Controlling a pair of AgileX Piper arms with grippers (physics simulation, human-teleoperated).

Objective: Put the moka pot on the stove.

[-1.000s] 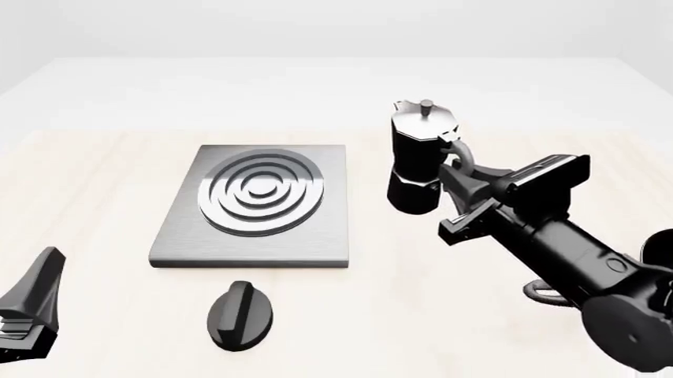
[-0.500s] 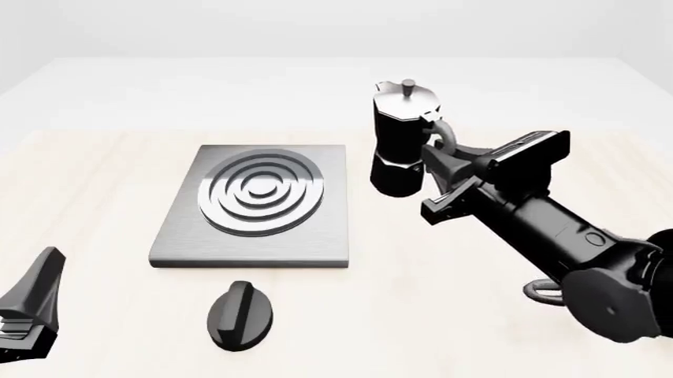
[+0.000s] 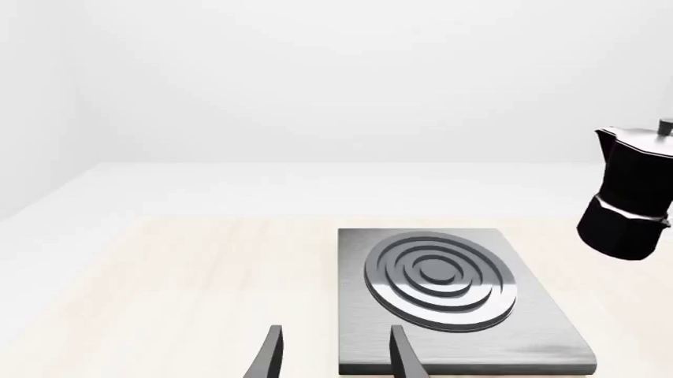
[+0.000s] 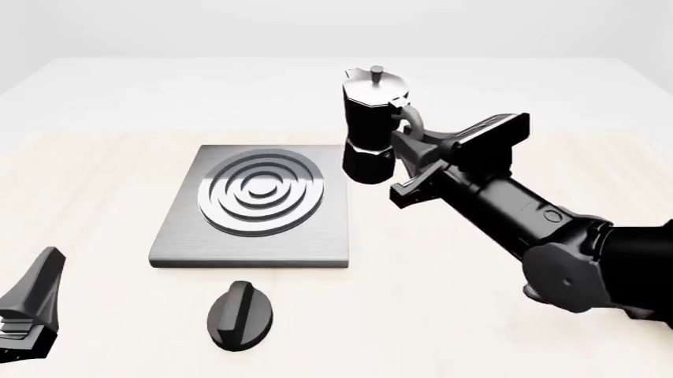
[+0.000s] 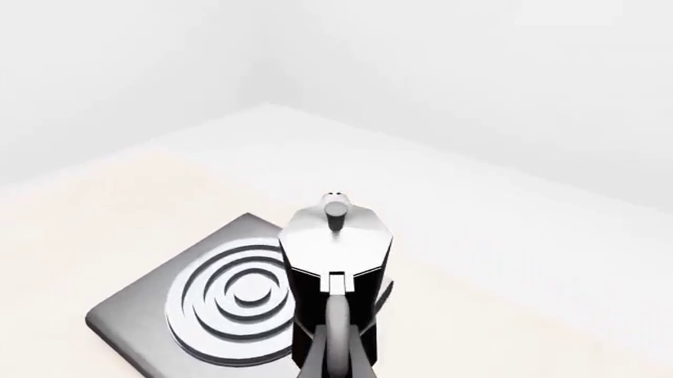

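Observation:
The moka pot (image 4: 366, 130), black with a silver lid and a black knob, hangs in the air just past the stove's right edge, held by its curved handle. My right gripper (image 4: 408, 150) is shut on that handle. The pot also shows in the right wrist view (image 5: 334, 268) and the left wrist view (image 3: 631, 197). The stove (image 4: 179, 236), a dark-grey slab with silver burner rings (image 4: 261, 191), lies flat left of the pot; it shows in the wrist views too (image 3: 526, 339) (image 5: 137, 323). My left gripper (image 3: 334, 358) is open and empty, low at the front left, short of the stove.
A separate black oval knob (image 4: 241, 313) lies on the table in front of the stove. The pale wooden table (image 4: 94, 173) stretches to both sides. My right arm (image 4: 557, 244) reaches in from the lower right.
My right gripper has carried the moka pot up and to the left, from well right of the stove to its right edge. The left arm has not moved.

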